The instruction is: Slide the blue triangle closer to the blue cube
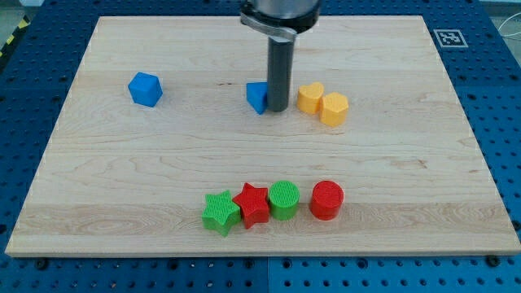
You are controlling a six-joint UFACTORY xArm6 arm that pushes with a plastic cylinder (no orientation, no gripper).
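Note:
The blue triangle (257, 97) lies near the middle of the wooden board, toward the view's top. My tip (278, 109) stands right against its right side, and the rod hides part of it. The blue cube (146, 89) sits well to the view's left of the triangle, at about the same height in the view.
A yellow heart (309, 98) and a yellow hexagon (334, 108) lie just right of my tip. Near the view's bottom stand a green star (221, 212), a red star (252, 203), a green cylinder (284, 199) and a red cylinder (327, 200). The board (407, 163) rests on a blue perforated table.

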